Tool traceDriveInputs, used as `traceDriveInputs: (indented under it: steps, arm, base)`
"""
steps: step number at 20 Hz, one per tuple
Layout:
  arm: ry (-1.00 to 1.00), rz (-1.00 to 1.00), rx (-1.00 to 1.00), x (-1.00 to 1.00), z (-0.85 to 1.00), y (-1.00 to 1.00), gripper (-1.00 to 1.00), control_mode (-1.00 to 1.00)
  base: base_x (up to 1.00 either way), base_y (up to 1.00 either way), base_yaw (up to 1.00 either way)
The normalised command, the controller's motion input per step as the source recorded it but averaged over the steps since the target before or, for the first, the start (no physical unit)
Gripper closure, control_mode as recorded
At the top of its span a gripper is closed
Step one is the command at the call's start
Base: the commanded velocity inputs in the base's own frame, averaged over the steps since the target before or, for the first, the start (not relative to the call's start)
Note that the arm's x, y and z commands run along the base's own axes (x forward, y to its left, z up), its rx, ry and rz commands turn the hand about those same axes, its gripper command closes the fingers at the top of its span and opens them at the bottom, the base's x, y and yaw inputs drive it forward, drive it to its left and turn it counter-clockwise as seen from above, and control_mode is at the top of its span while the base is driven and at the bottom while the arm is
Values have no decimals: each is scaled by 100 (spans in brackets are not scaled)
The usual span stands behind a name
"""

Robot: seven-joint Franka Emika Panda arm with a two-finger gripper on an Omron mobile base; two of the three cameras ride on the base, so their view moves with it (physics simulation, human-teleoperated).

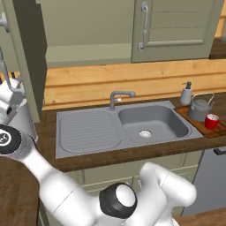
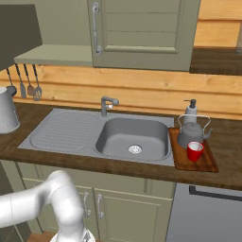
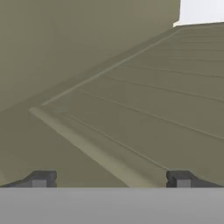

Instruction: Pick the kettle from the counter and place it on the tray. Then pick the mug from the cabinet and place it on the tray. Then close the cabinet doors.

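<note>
The grey kettle (image 1: 201, 107) (image 2: 191, 132) stands on the reddish-brown tray (image 1: 197, 123) (image 2: 205, 165) at the right end of the counter (image 1: 132, 154). The red mug (image 1: 212, 121) (image 2: 194, 151) sits on the tray just in front of the kettle. The cabinet's right door (image 1: 176, 26) (image 2: 142, 33) is shut; its left door (image 1: 28, 57) (image 2: 19, 33) stands swung out, baring the pale shelf (image 1: 88, 55) (image 2: 56, 54). My gripper (image 3: 109, 180) is open, fingers far apart, close against an olive panelled door face (image 3: 144, 109).
A steel sink (image 1: 152, 121) with faucet (image 1: 119, 98) and drainboard (image 1: 88, 130) fills the counter's middle. A soap bottle (image 1: 186, 93) stands behind the tray. A tall grey-white cylinder (image 2: 7, 111) sits at the left end, with utensils (image 2: 26, 85) hanging on the wall.
</note>
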Motion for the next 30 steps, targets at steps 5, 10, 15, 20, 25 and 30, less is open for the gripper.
traceDriveInputs:
  steps: [5, 10, 15, 20, 25, 30]
  arm:
    - [8, 0, 5, 5, 24, -70, -100, -100]
    - [9, 0, 4, 19, 15, -83, -100, -100]
    - [13, 1, 4, 40, 13, -91, -100, -100]
    - [17, 6, 5, 63, 9, -89, -100, -100]
    - [15, 13, 7, 72, 5, -82, -100, -100]
    - [13, 16, 9, 81, 5, -75, -100, -100]
  base:
    - [0, 0, 0]
    - [0, 0, 0]
    - [0, 0, 0]
    - [0, 0, 0]
    - [0, 0, 0]
    - [0, 0, 0]
